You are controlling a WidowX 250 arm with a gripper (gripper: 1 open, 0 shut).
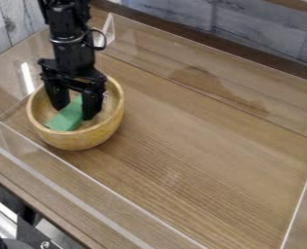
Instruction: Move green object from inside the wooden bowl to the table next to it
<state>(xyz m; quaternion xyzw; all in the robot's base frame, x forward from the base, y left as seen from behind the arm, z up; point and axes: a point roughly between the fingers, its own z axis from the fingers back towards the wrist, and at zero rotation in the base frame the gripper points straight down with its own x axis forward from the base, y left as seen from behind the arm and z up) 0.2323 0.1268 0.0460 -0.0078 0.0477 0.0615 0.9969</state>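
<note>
The wooden bowl sits at the left of the table. The green object lies inside it, slanted against the inner wall and partly hidden by the fingers. My gripper points straight down into the bowl. It is open, with one black finger on each side of the green object. The fingertips reach below the rim, and I cannot tell whether they touch the block.
Low clear acrylic walls edge the tabletop on all sides. The bowl stands close to the left wall and the near wall. Bare wood-grain surface stretches to the right of the bowl and behind it.
</note>
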